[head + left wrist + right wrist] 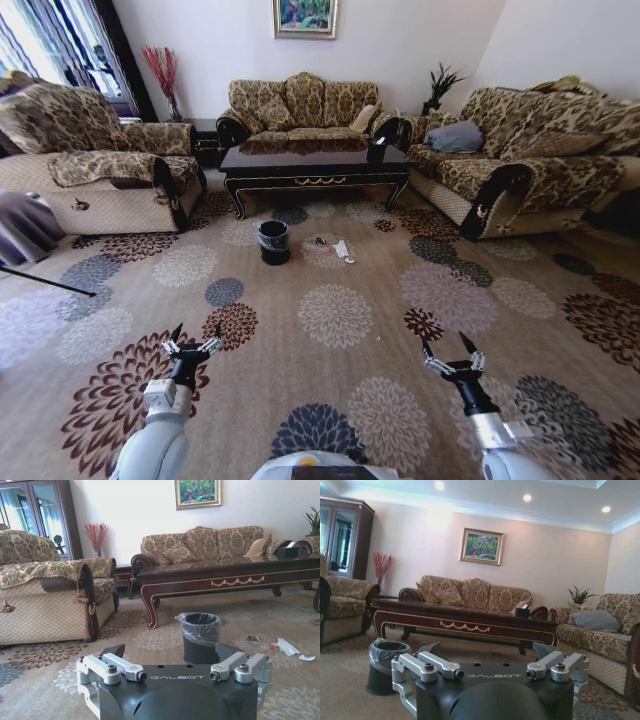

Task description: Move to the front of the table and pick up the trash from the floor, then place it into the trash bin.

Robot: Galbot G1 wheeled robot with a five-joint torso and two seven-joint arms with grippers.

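The dark glossy table (315,165) (225,575) (465,622) stands across the room before the far sofa. On the patterned carpet floor (335,315) in front of it sits the black trash bin (273,241) (200,630) (385,662) with its plastic liner. To the bin's right lies the trash (335,248): a clear bottle with a red cap (282,646), a white scrap (306,657) and a small dark piece (252,638). My left gripper (195,332) (172,650) and right gripper (444,342) (485,650) hover well above the carpet, far short of the bin, both open and holding nothing.
A patterned armchair (95,165) stands on the left, a sofa (300,110) behind the table, and another sofa (520,160) on the right. A black tissue box (287,551) rests on the table. A thin dark pole (45,281) lies at the left. Open carpet stretches ahead to the bin.
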